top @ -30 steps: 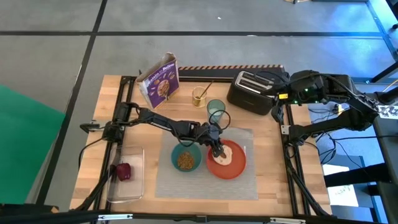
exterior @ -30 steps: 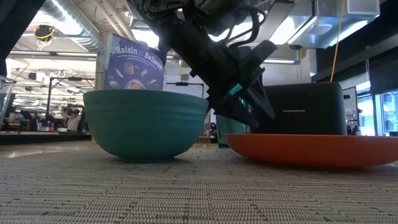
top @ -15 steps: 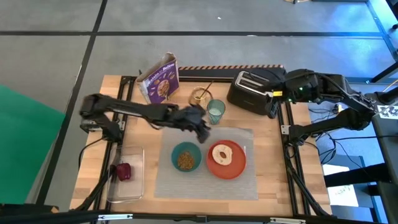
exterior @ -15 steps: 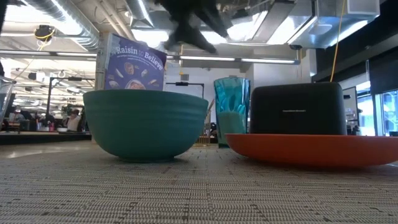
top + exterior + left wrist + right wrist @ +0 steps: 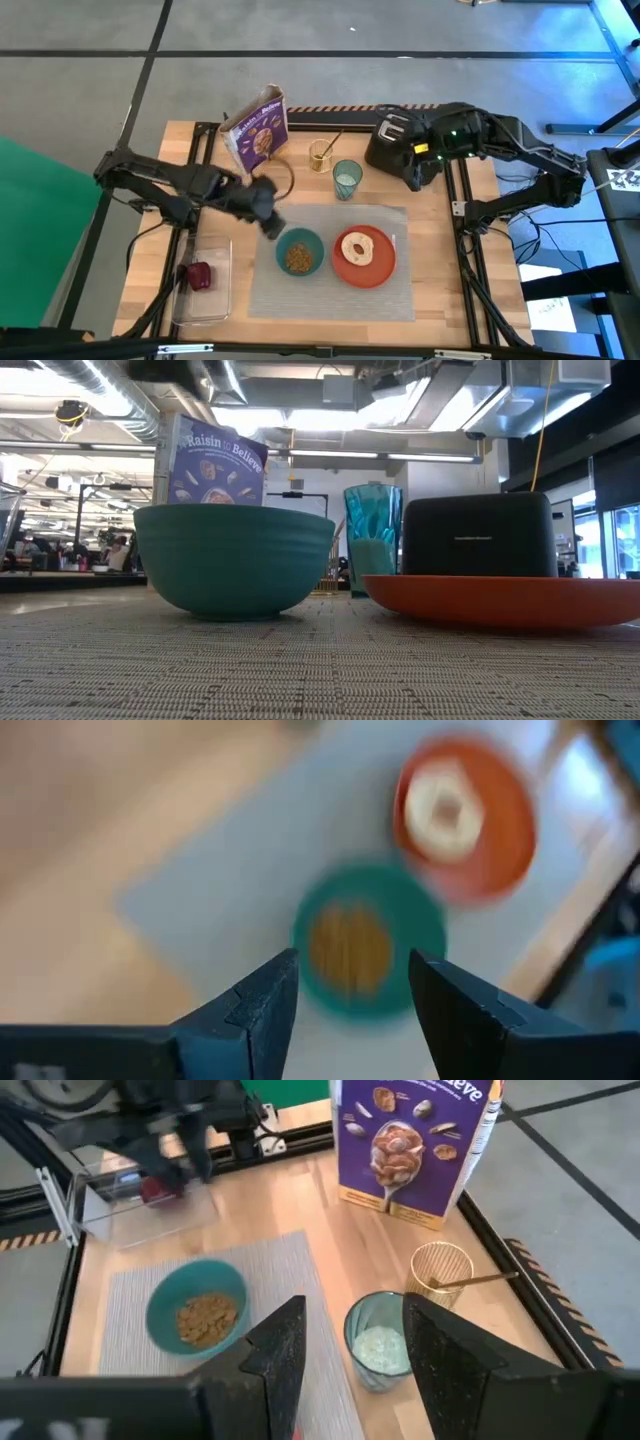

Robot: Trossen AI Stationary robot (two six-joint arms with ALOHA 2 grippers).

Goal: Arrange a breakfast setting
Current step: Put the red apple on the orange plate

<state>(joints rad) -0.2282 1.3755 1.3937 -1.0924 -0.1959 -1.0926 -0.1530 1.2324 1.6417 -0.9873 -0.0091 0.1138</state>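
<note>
A grey placemat (image 5: 330, 262) carries a teal bowl (image 5: 299, 252) with cereal and an orange-red plate (image 5: 363, 257) with a bagel (image 5: 356, 247) lying on it. A translucent teal cup (image 5: 347, 180) stands at the mat's far edge. Behind it, a gold spoon (image 5: 480, 1280) leans in a gold wire holder (image 5: 321, 155). A dark-red fruit (image 5: 198, 276) lies in a clear tray (image 5: 203, 290). My left gripper (image 5: 270, 225) hangs open above the mat's left edge, the bowl (image 5: 367, 945) beyond its fingers. My right gripper (image 5: 415, 175) is open, high beside the toaster (image 5: 398, 140).
A purple cereal box (image 5: 257, 130) stands at the far side, left of the wire holder. The black toaster sits at the far right corner under my right arm. Bare wood lies between the tray and the mat and along the near edge.
My left gripper has risen from the bagel on the plate and swung toward the table's left edge, rolling as it went; it now hangs left of the bowl. The bagel stays on the plate. My right arm has reached a little toward the table's left, over the toaster.
</note>
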